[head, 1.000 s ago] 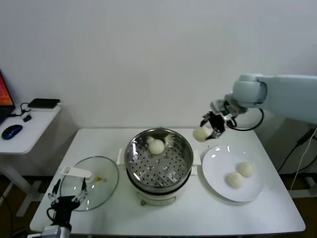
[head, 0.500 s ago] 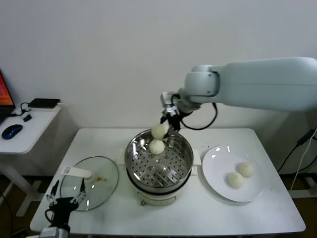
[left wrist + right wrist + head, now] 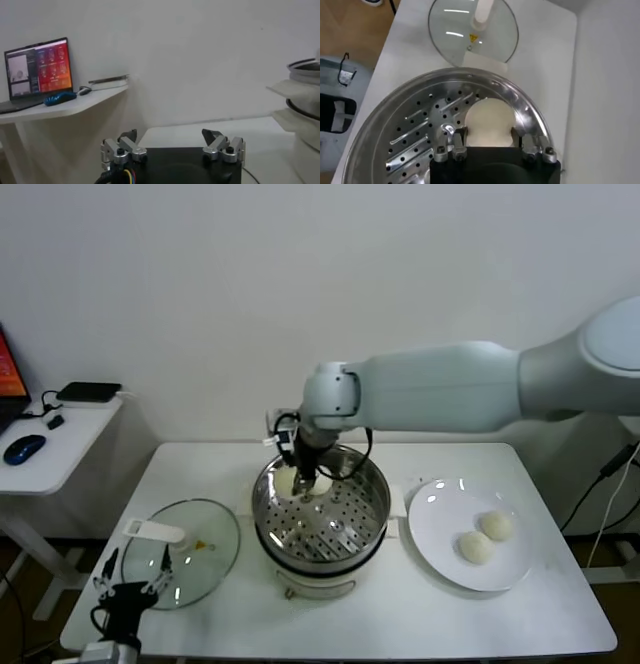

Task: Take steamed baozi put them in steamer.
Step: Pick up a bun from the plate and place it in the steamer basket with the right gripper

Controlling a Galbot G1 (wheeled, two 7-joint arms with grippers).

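Moved from plate (image 3: 440, 529) side: right gripper (image 3: 304, 481), fingers clamped on baozi (image 3: 489, 122), low inside steamer (image 3: 371, 504). Second bun (image 3: 320, 482) just beside fingers. Two buns (image 3: 484, 536) left on plate. Left gripper (image 3: 172, 146) idle, fingers wide.

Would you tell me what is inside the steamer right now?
Inside the steamer, the right gripper holds one baozi low over the perforated tray. A second baozi sits beside it, mostly hidden by the gripper.
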